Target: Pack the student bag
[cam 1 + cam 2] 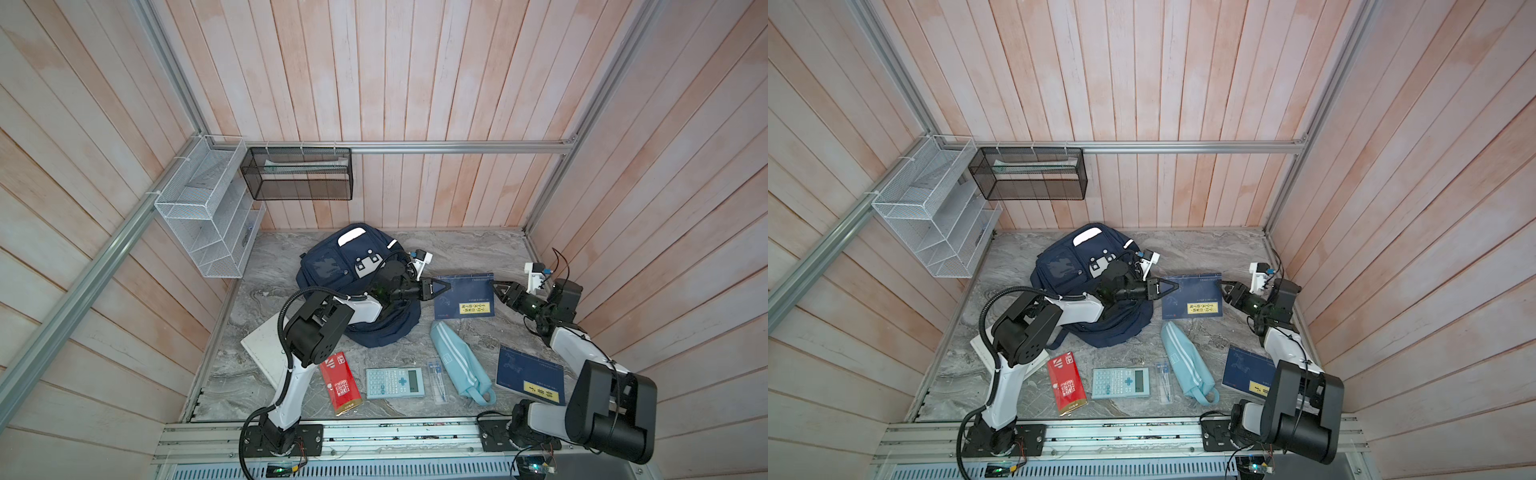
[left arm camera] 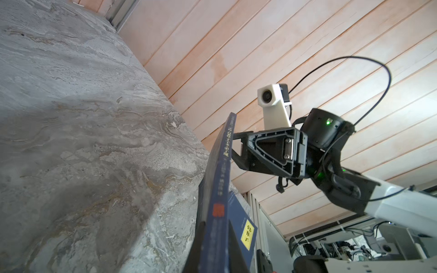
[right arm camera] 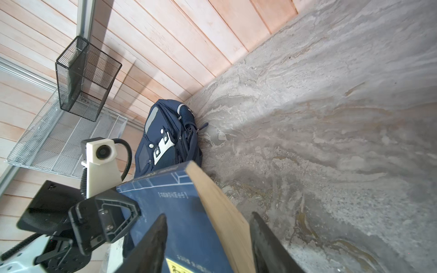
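Observation:
The student bag (image 1: pixel 332 266) (image 1: pixel 1067 266) (image 3: pixel 165 139), navy with white studded patches, lies at the back of the marble table. To its right is a dark-blue book (image 1: pixel 465 295) (image 1: pixel 1192 295) (image 2: pixel 217 189) (image 3: pixel 189 224) with a yellow label. My left gripper (image 1: pixel 446 287) (image 1: pixel 1175 286) (image 2: pixel 216 236) is shut on the book's spine side. At the opposite, page-edge side my right gripper (image 1: pixel 496 286) (image 1: pixel 1224 286) (image 3: pixel 208 215) is open. Its jaws stand apart, one over the cover and one clear of the pages.
Along the front lie a red box (image 1: pixel 340 382), a calculator (image 1: pixel 395 382), a clear slim case (image 1: pixel 438 380), a light-blue pouch (image 1: pixel 461 361) and a second blue book (image 1: pixel 530 374). A white board (image 1: pixel 266 349) lies under the left arm. Mesh racks (image 1: pixel 208 208) (image 1: pixel 297 174) hang at the back left.

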You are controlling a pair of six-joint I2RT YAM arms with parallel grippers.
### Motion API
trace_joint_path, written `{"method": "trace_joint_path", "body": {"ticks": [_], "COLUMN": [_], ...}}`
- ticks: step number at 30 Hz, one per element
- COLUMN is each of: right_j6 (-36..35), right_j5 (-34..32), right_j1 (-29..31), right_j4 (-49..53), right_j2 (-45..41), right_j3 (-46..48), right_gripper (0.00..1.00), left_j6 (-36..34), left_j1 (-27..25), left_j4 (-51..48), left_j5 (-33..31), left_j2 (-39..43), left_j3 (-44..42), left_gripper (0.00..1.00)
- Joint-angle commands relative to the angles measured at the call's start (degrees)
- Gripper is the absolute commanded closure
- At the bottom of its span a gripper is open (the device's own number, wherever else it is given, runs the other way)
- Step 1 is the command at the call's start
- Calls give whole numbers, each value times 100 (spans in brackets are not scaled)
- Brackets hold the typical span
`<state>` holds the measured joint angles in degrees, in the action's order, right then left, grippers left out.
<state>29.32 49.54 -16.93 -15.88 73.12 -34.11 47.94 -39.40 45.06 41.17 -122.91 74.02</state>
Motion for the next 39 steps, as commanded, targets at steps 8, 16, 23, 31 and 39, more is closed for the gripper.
{"method": "trace_joint_path", "body": {"ticks": [8, 16, 23, 31, 39], "right_j6": [1085, 2138, 1749, 1216, 584], "right_j5": [-1177, -1589, -1829, -2147, -2553], "right_j1": [1513, 2455, 2752, 2792, 2674], "right_j4": [-1268, -3418, -2995, -1823, 64], "right_j2": [-1561, -1635, -1734, -2636, -2991], "right_j3": [921, 1270, 1129, 1202, 718], "right_gripper": [15, 16, 79, 100, 100], "left_j6": [1000, 1873, 1775, 10, -2609], "left_j1": [-305, -508, -585, -504, -153], "left_j4": [550, 1590, 1713, -285, -3935], "left_j5": [-2092, -1970, -2197, -3327, -4467], "left_j2": [1689, 1805, 2225, 3717, 4292], "left_j3": [-803, -1325, -2059, -3049, -2709], "left_gripper": [100, 100, 100, 17, 22]}}
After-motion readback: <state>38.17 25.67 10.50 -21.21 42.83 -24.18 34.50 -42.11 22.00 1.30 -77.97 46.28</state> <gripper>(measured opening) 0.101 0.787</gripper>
